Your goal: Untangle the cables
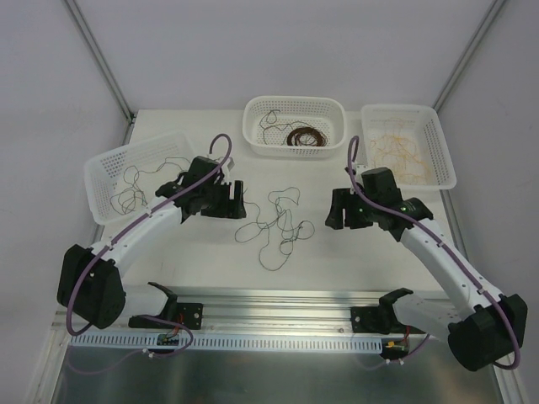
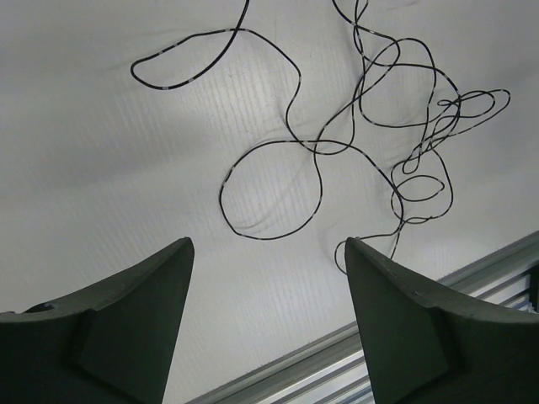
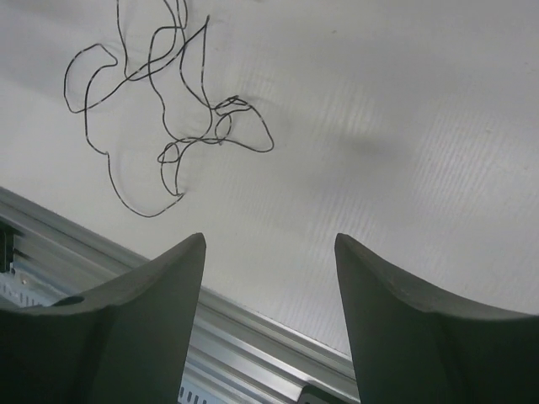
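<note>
A white worktop [image 1: 337, 261] takes up most of what I can see. The middle basket [image 1: 253, 135] sits at its far edge, so I'll place everything from that. The left arm [image 1: 135, 231] reaches in from the near left corner and the right arm [image 1: 438, 252] from the near right. Both angle toward the stretch of worktop in front of the middle basket.

A left basket [image 1: 97, 172] lies to the left of the middle basket and a little nearer the arms, set askew. A right basket [image 1: 446, 160] stands just beside the middle basket on its right. An aluminium rail [image 1: 278, 299] runs along the near edge, well in front of the middle basket.

The left tool [image 1: 232, 200] hangs in front of the middle basket and off to its left, its fingers [image 2: 143, 320] spread apart over the worktop and gripping nothing. The right tool [image 1: 341, 210] hangs in front and off to the right, its fingers [image 3: 404, 311] spread the same way.

Straight in front of the middle basket, between the two tools and touching neither, a black tangle [image 1: 285, 225] of thin cable lies flat on the worktop in loose crossing loops. Inside the middle basket a dark brown coil [image 1: 303, 136] rests toward its right half, with a thin black squiggle [image 1: 269, 118] on its left. Yellow-tan strands [image 1: 400, 151] lie in the right basket and black strands [image 1: 135, 189] in the left basket
</note>
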